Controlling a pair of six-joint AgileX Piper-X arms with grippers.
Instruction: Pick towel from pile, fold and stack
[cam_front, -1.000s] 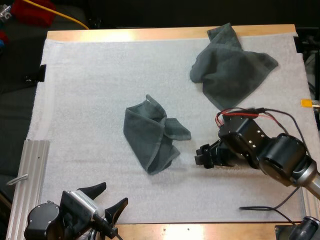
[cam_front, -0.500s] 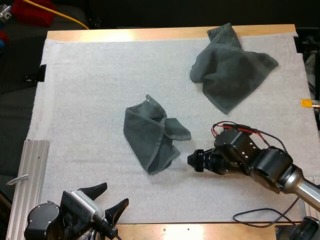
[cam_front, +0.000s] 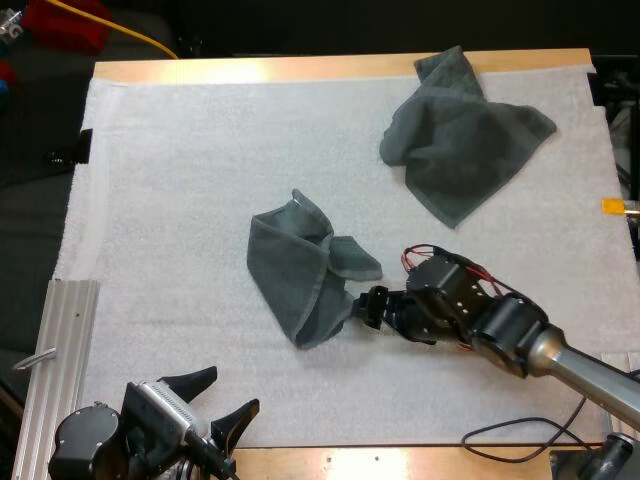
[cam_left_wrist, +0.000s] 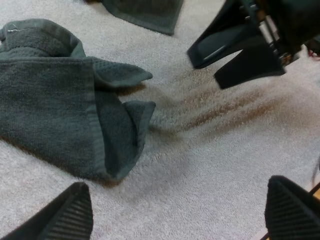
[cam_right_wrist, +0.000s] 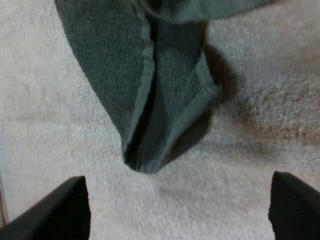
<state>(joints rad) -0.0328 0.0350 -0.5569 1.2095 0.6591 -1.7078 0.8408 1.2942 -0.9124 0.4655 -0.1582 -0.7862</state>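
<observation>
A crumpled dark grey-green towel (cam_front: 303, 270) lies at the mat's middle. A second towel (cam_front: 457, 140) is spread loosely at the far right. My right gripper (cam_front: 366, 307) is coming down above the crumpled towel's lower right corner. In the right wrist view its fingers stand open (cam_right_wrist: 177, 212), just short of the towel's pointed corner (cam_right_wrist: 150, 100). My left gripper (cam_front: 215, 395) hovers open at the mat's near edge. Its wrist view has the towel (cam_left_wrist: 60, 100) ahead of the open gripper (cam_left_wrist: 180, 220), with the right gripper (cam_left_wrist: 240, 47) beyond the towel's folded corner.
An aluminium rail (cam_front: 58, 350) lies along the table's left front. A red object (cam_front: 65, 22) and a yellow cable (cam_front: 140, 38) sit beyond the far left corner. A black cable (cam_front: 510, 432) loops over the mat's front right edge.
My right arm has moved left across the mat, bringing its gripper down towards the crumpled towel's lower right corner. Both towels and the left gripper are unmoved.
</observation>
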